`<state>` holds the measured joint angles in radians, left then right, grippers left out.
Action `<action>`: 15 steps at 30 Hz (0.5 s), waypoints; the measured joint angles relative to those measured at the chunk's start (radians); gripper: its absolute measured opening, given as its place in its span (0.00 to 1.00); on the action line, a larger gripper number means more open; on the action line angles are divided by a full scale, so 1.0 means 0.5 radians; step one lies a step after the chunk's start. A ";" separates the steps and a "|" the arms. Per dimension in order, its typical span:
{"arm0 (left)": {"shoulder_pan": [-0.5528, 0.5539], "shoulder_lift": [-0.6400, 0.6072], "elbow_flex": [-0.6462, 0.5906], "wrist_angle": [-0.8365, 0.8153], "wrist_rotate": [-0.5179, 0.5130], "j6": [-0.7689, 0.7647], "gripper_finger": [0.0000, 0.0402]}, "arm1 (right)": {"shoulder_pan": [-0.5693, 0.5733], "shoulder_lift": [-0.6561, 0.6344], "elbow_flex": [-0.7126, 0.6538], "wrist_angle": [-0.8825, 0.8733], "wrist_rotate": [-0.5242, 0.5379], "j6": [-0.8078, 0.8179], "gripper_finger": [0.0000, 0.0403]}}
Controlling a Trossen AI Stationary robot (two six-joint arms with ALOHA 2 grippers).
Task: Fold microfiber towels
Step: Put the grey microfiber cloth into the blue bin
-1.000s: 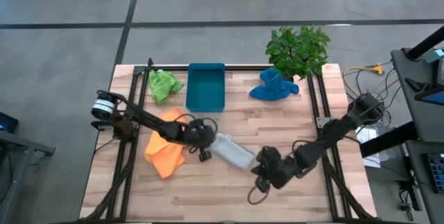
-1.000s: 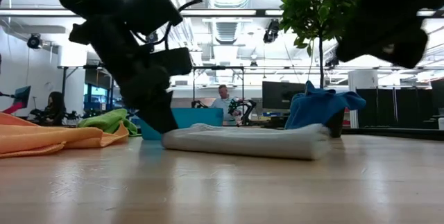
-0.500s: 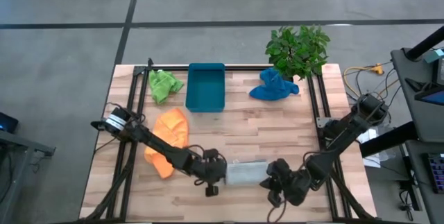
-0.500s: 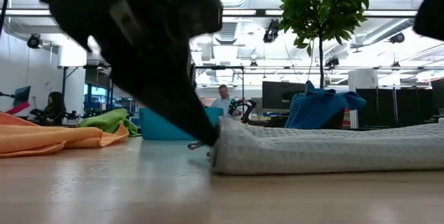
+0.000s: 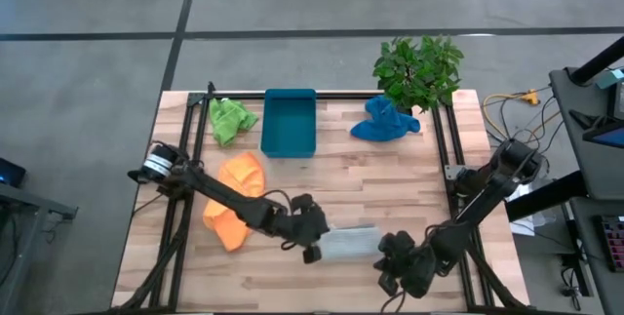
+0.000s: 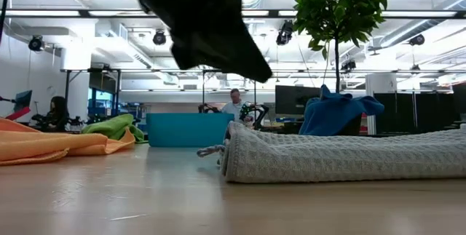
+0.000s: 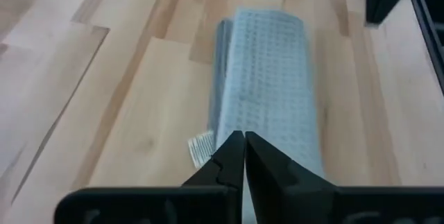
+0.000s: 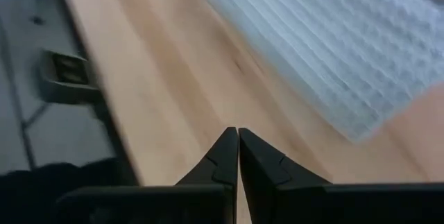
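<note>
The grey towel (image 5: 349, 242) lies folded in a long flat strip on the wood near the table's near edge; it also shows in the low view (image 6: 342, 155). My left gripper (image 5: 313, 249) is shut, raised just above the strip's left end (image 7: 244, 138). My right gripper (image 5: 387, 262) is shut over bare wood just off the strip's right end (image 8: 238, 132). The orange towel (image 5: 234, 198) lies crumpled at the left. The green towel (image 5: 230, 118) and the blue towel (image 5: 383, 120) lie bunched at the back.
A teal tray (image 5: 290, 122) stands at the back middle and a potted plant (image 5: 419, 66) at the back right. Black frame rails (image 5: 190, 159) run along the table's left and right sides. Bare wood lies between the tray and the grey strip.
Both grippers have gone toward the table's near edge with the grey towel, which has slid along the wood and turned from slanting to lying along the near edge. Then my left gripper has risen off the towel's left end, and my right gripper has drawn back off its right end.
</note>
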<state>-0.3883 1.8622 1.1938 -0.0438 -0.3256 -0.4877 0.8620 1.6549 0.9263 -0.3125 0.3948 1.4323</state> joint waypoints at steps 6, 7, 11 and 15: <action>0.128 0.059 -0.012 -0.025 0.094 0.006 0.00 | -0.105 0.182 -0.001 0.001 -0.229 0.017 0.02; 0.142 0.069 -0.012 -0.018 0.140 0.006 0.00 | -0.122 0.199 -0.001 -0.005 -0.232 0.016 0.02; 0.149 0.119 -0.019 -0.032 0.334 0.012 0.00 | -0.221 0.232 -0.002 -0.075 -0.232 0.002 0.02; 0.126 0.178 -0.020 -0.042 0.476 0.011 0.00 | -0.347 0.232 -0.006 -0.102 -0.218 -0.122 0.02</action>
<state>-0.3251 1.9510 1.1839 -0.0650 -0.0874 -0.4822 0.6882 1.7707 0.9231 -0.3634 0.2858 1.3711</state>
